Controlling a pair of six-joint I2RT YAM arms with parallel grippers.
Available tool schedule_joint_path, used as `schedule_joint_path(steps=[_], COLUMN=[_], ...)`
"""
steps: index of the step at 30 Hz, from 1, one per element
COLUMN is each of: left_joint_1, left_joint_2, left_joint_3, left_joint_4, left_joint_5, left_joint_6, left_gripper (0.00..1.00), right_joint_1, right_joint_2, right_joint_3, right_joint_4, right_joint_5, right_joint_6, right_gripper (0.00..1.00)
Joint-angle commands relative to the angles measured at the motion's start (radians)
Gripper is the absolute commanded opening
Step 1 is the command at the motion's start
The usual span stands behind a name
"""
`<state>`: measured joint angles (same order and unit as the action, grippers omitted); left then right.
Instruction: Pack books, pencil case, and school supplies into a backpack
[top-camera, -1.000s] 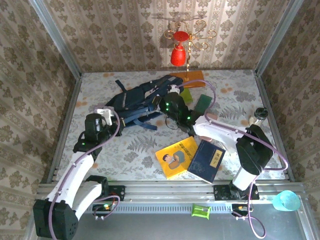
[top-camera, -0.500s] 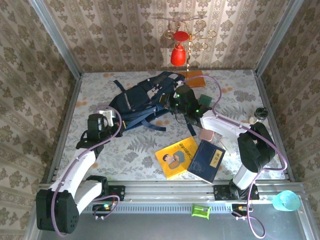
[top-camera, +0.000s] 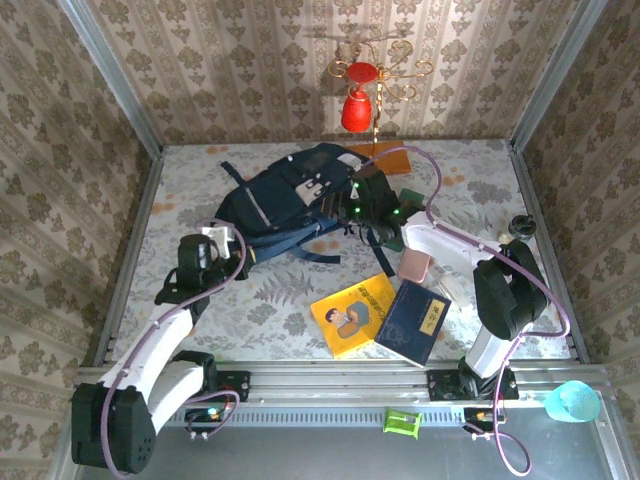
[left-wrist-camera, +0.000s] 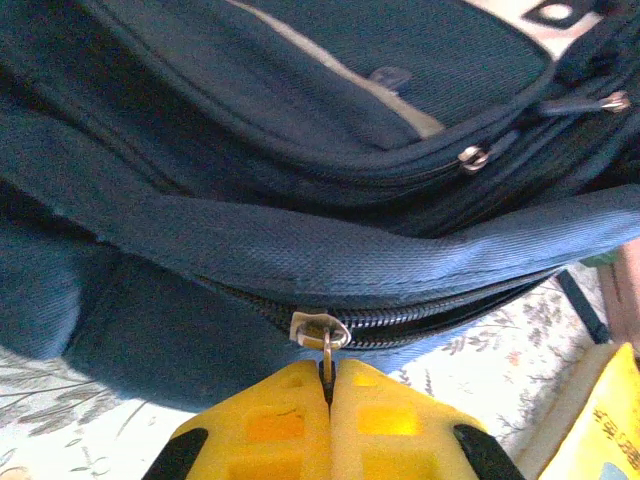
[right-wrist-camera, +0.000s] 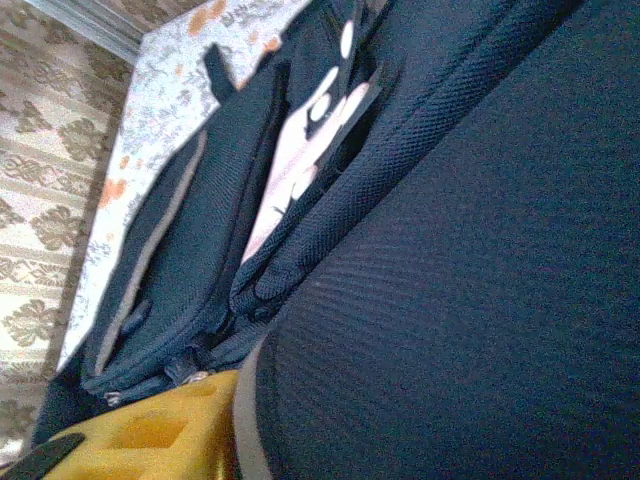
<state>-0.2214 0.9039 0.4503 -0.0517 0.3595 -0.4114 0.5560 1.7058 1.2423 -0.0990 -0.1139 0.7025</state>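
The navy backpack (top-camera: 285, 195) lies bulging at the back middle of the table. My left gripper (top-camera: 228, 243) is at its near left corner, shut on the metal zip pull (left-wrist-camera: 328, 362) of the lower zip. My right gripper (top-camera: 364, 198) presses into the backpack's right side. One yellow finger (right-wrist-camera: 140, 435) shows against the navy fabric (right-wrist-camera: 450, 280), which hides how the jaws stand. The yellow book (top-camera: 352, 313) and the navy book (top-camera: 413, 320) lie side by side at the front. A pink piece (top-camera: 413, 265) and a dark green piece (top-camera: 409, 196) lie near the right arm. The pencil case is hidden.
An orange slab (top-camera: 388, 156) with a gold stem and red ornament (top-camera: 358, 108) stands behind the backpack. A small cup-like thing (top-camera: 520, 226) sits at the right edge. Dark straps (top-camera: 300, 250) trail toward the books. Walls close in the table on three sides.
The backpack has stayed in about the same place and now stands fuller. The right gripper moved right. The left gripper has stayed shut on the zip pull, drawn slightly nearer.
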Motion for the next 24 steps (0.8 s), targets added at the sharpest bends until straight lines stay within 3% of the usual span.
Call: schedule_joint_path(steps=[1, 5, 9, 13, 17, 24], left_joint_1=[-0.030, -0.051, -0.068, -0.075, -0.078, -0.079], left_joint_2=[0.007, 0.025, 0.036, 0.043, 0.039, 0.036], left_joint_3=[0.012, 0.017, 0.012, 0.012, 0.007, 0.010], left_joint_4=[0.058, 0.055, 0.062, 0.053, 0.049, 0.026], left_joint_5=[0.043, 0.039, 0.037, 0.038, 0.041, 0.035], left_joint_6=[-0.035, -0.037, -0.033, -0.018, -0.012, 0.010], left_gripper=[0.00, 0.00, 0.00, 0.00, 0.00, 0.00], right_joint_1=[0.004, 0.040, 0.093, 0.112, 0.154, 0.251], right_joint_2=[-0.045, -0.101, -0.171, -0.196, -0.198, -0.085], right_joint_3=[-0.041, -0.141, -0.201, -0.244, -0.324, -0.293], right_joint_4=[-0.025, 0.053, 0.080, 0.054, 0.139, 0.287], right_joint_5=[-0.038, -0.084, -0.012, 0.064, 0.096, 0.113], right_joint_6=[0.006, 0.093, 0.137, 0.199, 0.334, 0.473], right_gripper=[0.56, 0.83, 1.00, 1.00, 1.00, 0.95])
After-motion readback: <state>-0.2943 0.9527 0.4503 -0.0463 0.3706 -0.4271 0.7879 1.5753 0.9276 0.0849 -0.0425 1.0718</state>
